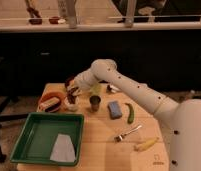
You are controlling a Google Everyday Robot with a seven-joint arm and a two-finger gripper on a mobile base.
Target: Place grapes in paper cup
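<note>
Camera view: one view is given, looking down along a table from its near end.
Table [101, 150]: a pale wooden top with a smooth, light grain is seen.
Arm [139, 92]: a white, rounded, tube-like arm dotted with small dark holes is stretched from the right towards the left of the table.
Gripper [72, 93]: it is held low at the far left of the table, just above the paper cup; whether it is clasped or spread is not to be made out.
Paper cup [71, 105]: a small white round cup is stood upright, just beside the orange bowl.
Grapes: a small dark reddish lump [69, 82] is seen at the gripper's wrist end; whether this is the grapes is not settled.
Orange bowl [50, 101]: a round, glossy bowl with something pale and dark laid in it.
Green tray [29, 131]: a rectangular plastic tray with raised walls, in which a pale grey cloth [62, 148] is laid flat.
Metal cup [95, 103]: a small dull cylinder is stood near the table's middle.
Blue sponge [114, 109]: a soft rectangular block is laid just right of the metal cup.
Green vegetable [130, 113]: long and curved, laid beside the sponge.
Fork [127, 134]: shiny metal, laid at a slant.
Yellow item [145, 145]: long and tapered, near the front right.
</note>
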